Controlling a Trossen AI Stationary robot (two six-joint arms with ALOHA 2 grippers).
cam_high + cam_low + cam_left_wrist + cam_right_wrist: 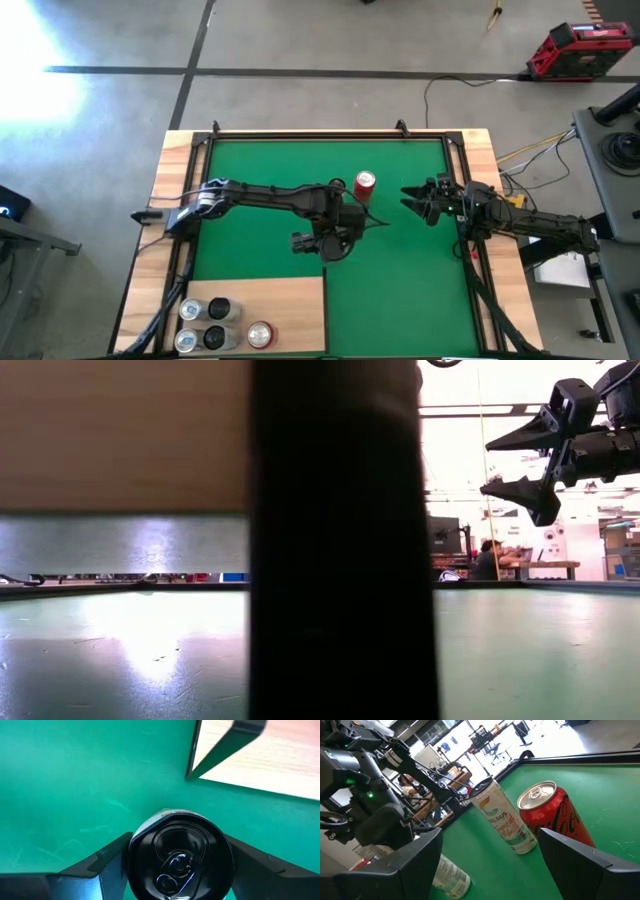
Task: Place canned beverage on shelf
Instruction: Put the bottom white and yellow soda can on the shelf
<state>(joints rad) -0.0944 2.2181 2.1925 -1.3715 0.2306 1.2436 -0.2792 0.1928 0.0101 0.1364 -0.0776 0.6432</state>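
My left gripper (pixel 322 242) hangs over the middle of the green mat, pointing down, shut on a black-topped can (pixel 180 857) with a pale side (pixel 451 877). A red can (pixel 365 185) and a white can (pixel 502 817) stand upright on the mat just beyond it. The shelf (pixel 285 300), a pale wood panel at the near left, carries several cans (pixel 215 325); its corner (pixel 260 760) shows past the held can. My right gripper (pixel 415 198) waits open at the mat's right side, clear of everything. My left gripper pinches the can between its two fingers (pixel 107 857), one on each side of the body just below the top rim (pixel 134 845). The fingers come from above, pointing steeply down. The can hangs slightly tilted below them; whether its base touches the mat, I cannot tell.
A dark upright (pixel 340 540) close to the camera blocks the middle of the low view. Bare green mat (pixel 400 290) lies to the right of the shelf and near the front edge. The table's wooden rim (pixel 170 170) frames the mat.
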